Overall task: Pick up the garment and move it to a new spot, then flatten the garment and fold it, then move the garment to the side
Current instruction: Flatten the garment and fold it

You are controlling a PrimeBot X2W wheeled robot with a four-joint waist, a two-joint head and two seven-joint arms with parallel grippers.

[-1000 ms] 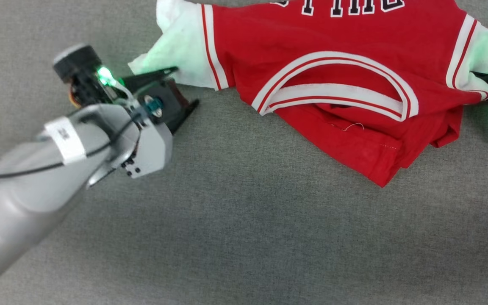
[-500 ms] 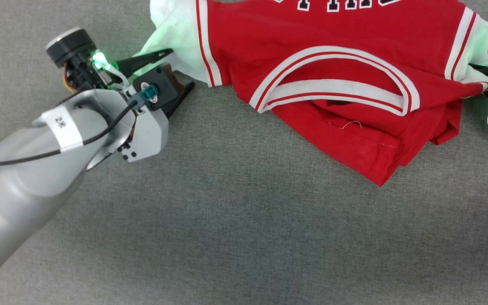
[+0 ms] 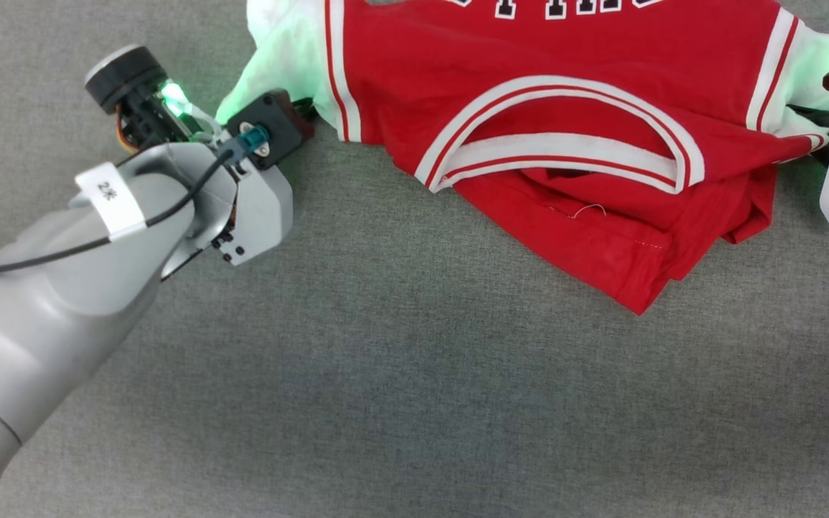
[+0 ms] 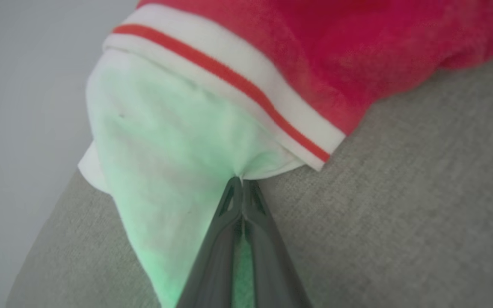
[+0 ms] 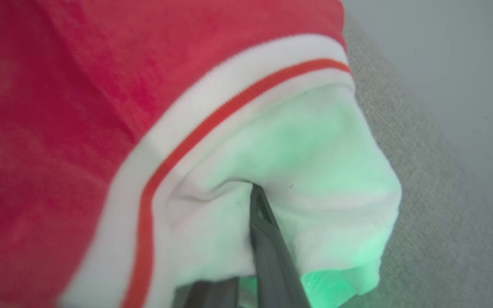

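The left fingers (image 4: 243, 192) are pinched together on the hem of one white sleeve of the garment (image 3: 551, 108), a red jersey-style shirt with white sleeves and red-and-white striped trim. A second ago they stood spread apart beside that sleeve. The right fingers (image 5: 260, 209) are closed in a fold of the other white sleeve; only one dark finger is plain to see, with cloth bunched over its tip. The garment lies rumpled on the grey cloth-covered desk (image 3: 386, 374), spanning the gap between the two sets of fingers. Its black, white-outlined lettering is cut off by the head view's top edge. Green light tints both sleeves
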